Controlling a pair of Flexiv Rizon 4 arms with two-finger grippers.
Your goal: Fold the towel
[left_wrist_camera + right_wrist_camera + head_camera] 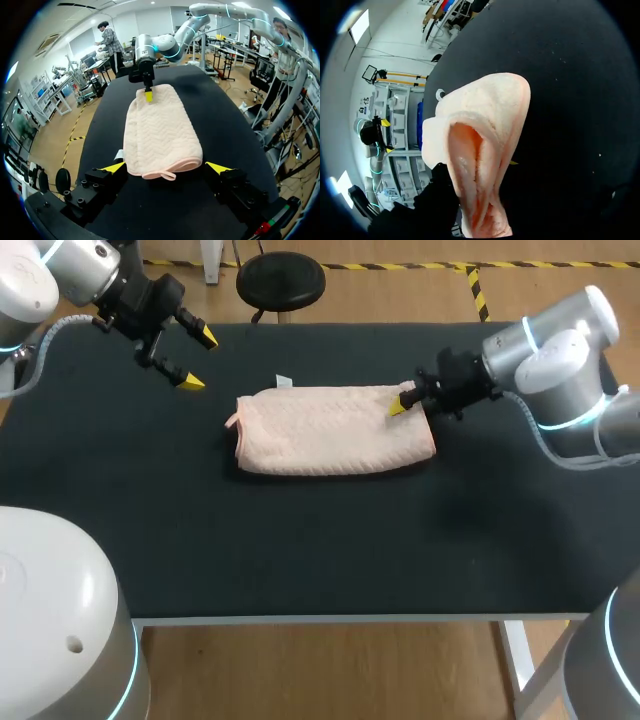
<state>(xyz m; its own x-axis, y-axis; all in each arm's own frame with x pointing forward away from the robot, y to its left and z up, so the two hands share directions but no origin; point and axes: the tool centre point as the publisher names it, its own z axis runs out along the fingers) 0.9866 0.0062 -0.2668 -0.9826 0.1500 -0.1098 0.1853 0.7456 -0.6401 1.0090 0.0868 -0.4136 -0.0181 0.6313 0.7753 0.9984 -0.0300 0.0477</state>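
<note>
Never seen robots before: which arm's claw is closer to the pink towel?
Right. The right gripper is closing on one end of the towel; the left gripper hangs open beyond the other end, not touching.

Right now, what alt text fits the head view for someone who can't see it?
A folded pink towel lies on the black table, the right gripper closing on its right end. The left gripper hangs open beyond its far left corner.

My left arm [75, 270] enters from the far left corner. Its left gripper [198, 360] is held above the table [300, 540], yellow-tipped fingers spread wide with nothing between them. My right arm [560, 350] reaches in from the right, wrist low, and its right gripper [398, 405] is closing on the right end of the towel [330, 430].
</note>
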